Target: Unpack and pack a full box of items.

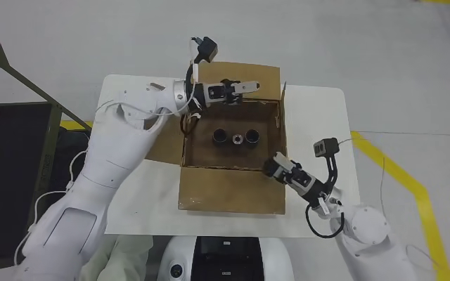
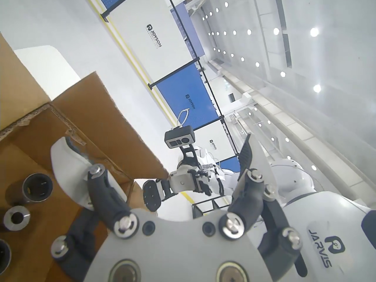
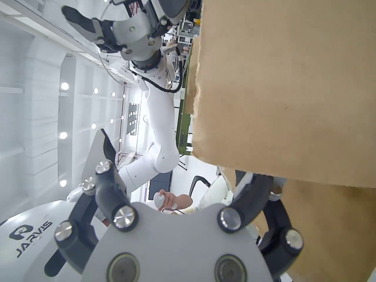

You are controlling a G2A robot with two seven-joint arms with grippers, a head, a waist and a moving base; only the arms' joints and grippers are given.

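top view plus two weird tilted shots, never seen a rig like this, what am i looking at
It is a two-armed robot working at a table. The top view looks down from a camera above its arms; the other two come from cameras on each wrist, looking past the fingers. On the table sits an open cardboard box with three small round parts in a row inside. The left gripper is over the box's far side, the right gripper at its near right corner. Both are open and hold nothing.
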